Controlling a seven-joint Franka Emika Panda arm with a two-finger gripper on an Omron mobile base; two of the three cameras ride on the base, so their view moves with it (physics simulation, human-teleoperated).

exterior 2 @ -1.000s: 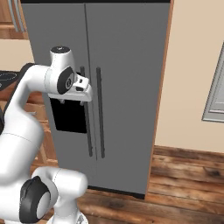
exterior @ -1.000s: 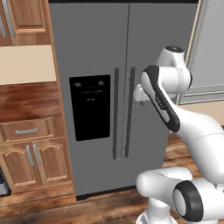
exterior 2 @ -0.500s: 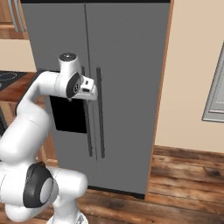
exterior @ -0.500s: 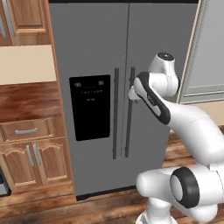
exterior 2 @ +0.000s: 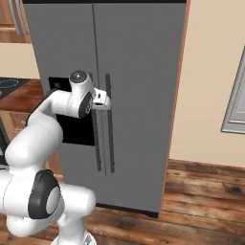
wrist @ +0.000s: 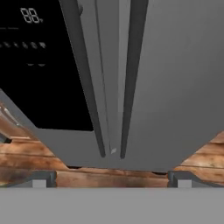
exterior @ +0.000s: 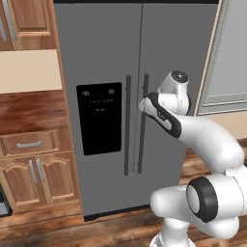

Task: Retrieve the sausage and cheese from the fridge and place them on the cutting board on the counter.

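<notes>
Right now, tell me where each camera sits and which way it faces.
Left base view: behind the arm's left, facing the shut fridge; arm rises lower right.
Right base view: behind its right, same fridge; arm lower left, gripper by the handles.
Hand view: on the hand, looking along the open gripper at the handles.
All share the handles.

Wood plank floor (exterior 2: 201, 191), brown w/ dark lines, runs under everything. Plain cream wall (exterior 2: 206, 81) goes up from it. Grey-framed window (exterior 2: 237, 103) sits on that wall, above the floor. Light wood cupboards (exterior: 34, 173) w/ silver handles stand on the floor; one more wood cupboard (exterior: 24, 21) hangs high above them. Cream wall strip (exterior: 29, 70) betw. the two. Light is soft & even.
</notes>
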